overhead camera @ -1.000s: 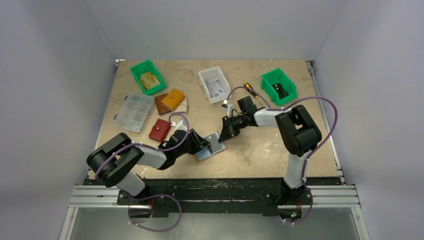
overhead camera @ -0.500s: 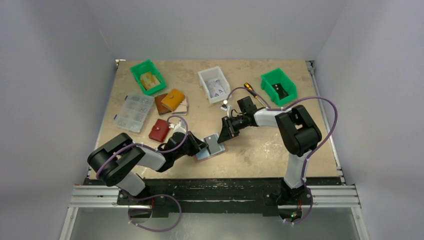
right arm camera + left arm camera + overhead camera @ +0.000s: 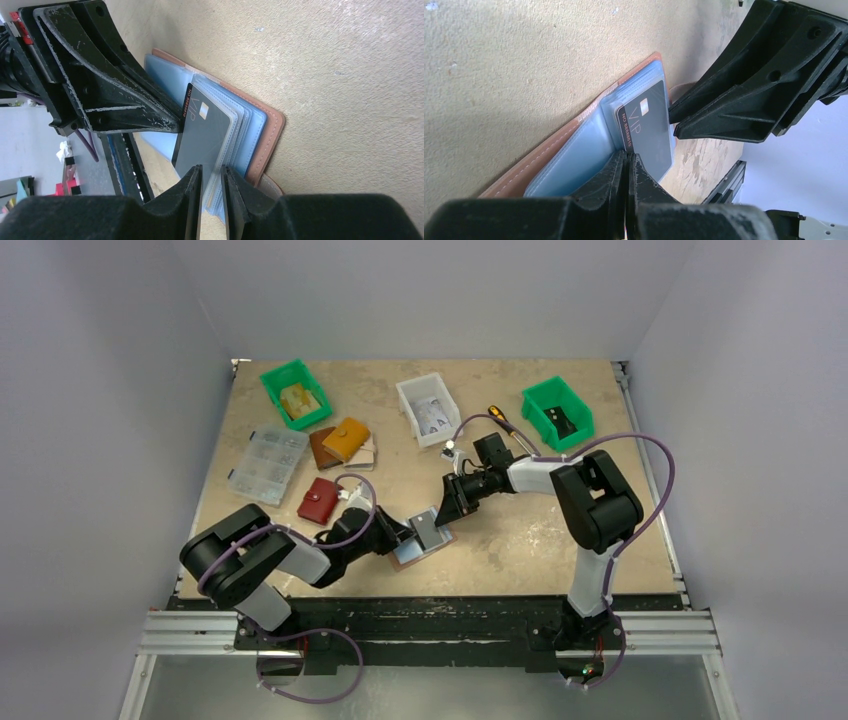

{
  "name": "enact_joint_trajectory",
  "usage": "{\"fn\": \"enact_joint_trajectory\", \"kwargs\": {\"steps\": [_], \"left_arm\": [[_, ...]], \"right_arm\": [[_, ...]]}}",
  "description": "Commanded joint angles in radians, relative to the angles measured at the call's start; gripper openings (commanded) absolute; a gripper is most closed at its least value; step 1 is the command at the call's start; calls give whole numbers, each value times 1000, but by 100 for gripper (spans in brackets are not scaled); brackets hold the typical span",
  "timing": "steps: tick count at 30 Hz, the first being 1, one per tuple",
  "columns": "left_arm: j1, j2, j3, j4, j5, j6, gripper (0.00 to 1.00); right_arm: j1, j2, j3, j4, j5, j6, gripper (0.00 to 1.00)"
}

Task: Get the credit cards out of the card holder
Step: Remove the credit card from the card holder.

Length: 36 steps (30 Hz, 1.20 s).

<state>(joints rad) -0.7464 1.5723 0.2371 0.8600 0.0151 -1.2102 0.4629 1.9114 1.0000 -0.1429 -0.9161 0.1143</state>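
The brown-pink card holder (image 3: 437,543) lies open on the table between both arms, its clear blue sleeves fanned out (image 3: 574,150) (image 3: 262,145). A dark grey credit card (image 3: 649,125) (image 3: 205,135) marked VIP lies about flat on the sleeves (image 3: 430,527). My left gripper (image 3: 627,159) (image 3: 408,532) is shut on this card's near edge. My right gripper (image 3: 211,172) (image 3: 447,515) is at the opposite side, its jaws slightly apart astride the card's far edge and the sleeve edges. Any other credit cards are hidden in the sleeves.
Green bins (image 3: 296,393) (image 3: 557,412) and a white bin (image 3: 428,408) stand at the back. A clear organiser box (image 3: 267,464), a red pouch (image 3: 319,500) and a mustard wallet (image 3: 346,440) lie at the left. A screwdriver (image 3: 497,416) lies behind the right arm.
The left jaws have closed onto the grey card's edge. The right jaws have parted a little. The card still lies about flat, and the holder has shifted slightly.
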Motion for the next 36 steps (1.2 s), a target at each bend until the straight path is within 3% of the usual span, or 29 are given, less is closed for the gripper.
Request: {"fn": "enact_joint_trajectory", "kwargs": {"steps": [1,14,19,23,30,36], "left_arm": [[-9,-35,-9,2,22,22,0],[-8,-128,-17,-123,-11,21,1],[-9,-108,-16,-118,-1,2,23],[-8,-77,-18,-83,10,-13,31],[-9,-18,-24,-17,12,-57,31],[-9,14,-37,49,8,-89,29]], "right_arm": [[20,-3,21,-1,77,-16,29],[20,5,26,-31,153,-39,26],[21,5,28,-33,146,-39,26],[22,6,28,-34,139,-39,26],[33,13,33,-44,129,-43,25],[58,29,46,-68,141,-58,18]]}}
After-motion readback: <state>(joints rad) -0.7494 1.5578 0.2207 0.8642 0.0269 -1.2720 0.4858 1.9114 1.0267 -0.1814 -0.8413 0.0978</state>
